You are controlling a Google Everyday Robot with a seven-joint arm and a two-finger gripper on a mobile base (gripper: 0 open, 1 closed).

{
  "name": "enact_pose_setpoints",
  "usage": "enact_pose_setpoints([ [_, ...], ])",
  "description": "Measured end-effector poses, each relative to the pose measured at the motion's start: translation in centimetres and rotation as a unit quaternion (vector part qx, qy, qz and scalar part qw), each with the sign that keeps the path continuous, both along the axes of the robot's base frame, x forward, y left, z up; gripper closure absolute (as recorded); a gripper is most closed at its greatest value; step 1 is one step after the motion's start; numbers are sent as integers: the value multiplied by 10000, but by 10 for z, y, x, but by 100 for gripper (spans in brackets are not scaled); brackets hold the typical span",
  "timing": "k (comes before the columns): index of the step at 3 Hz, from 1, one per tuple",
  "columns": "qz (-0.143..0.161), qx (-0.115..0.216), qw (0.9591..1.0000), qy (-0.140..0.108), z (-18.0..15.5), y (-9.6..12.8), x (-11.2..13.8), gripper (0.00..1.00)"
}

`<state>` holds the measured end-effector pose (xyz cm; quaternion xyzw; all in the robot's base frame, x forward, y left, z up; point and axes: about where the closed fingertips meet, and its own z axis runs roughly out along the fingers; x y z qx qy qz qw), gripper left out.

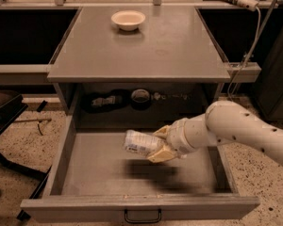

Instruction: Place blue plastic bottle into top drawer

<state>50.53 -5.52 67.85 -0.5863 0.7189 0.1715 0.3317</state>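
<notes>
Placement step: blue plastic bottle [139, 142] held over the open top drawer [89, 169], not yet set down.
The pincer [158, 144] is clenched on the bottle's right end. The bottle lies sideways, clear of the floor, with its shadow falling toward the drawer's front edge. Judgement: the sideways hold suits a shallow drawer and limits rolling on release. A cream bowl [128, 19] sits near the back edge of the surface [170, 51], uninvolved.
</notes>
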Motion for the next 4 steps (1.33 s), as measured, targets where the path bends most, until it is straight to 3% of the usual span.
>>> enact_pose_setpoints([
  [2,324,-43,9994,112,-41,48,9,100],
  [3,236,-182,9995,88,-53,55,9,100],
  [4,220,-176,9996,90,-53,55,10,82],
])
